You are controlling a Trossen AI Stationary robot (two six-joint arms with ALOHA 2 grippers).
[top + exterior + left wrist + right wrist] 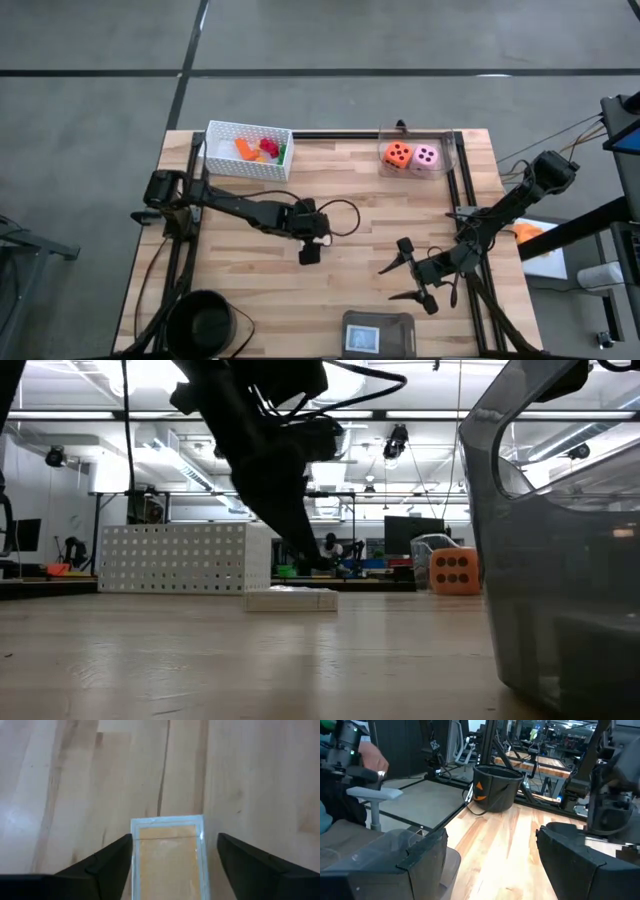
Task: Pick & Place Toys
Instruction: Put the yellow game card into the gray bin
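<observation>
A peach card with a pale border (169, 860) lies flat on the wood in the middle of the table (292, 598). My left gripper (175, 865) is open and points steeply down over it, one finger on each side of the card; from above, the gripper (310, 250) hides the card. My right gripper (408, 280) is open and level near the front right, with nothing between its fingers. Orange (398, 154) and pink (426, 157) dice sit at the far right. Small bricks (262, 150) lie in the white basket. A blue card (366, 338) lies in the grey tray.
The white perforated basket (222, 152) stands at the far left, the grey tray (378, 320) at the near edge, and a black bucket (205, 320) at the near left corner. A dark metal frame (465, 180) runs along the table's sides. A person's hand (370, 757) shows beyond the table.
</observation>
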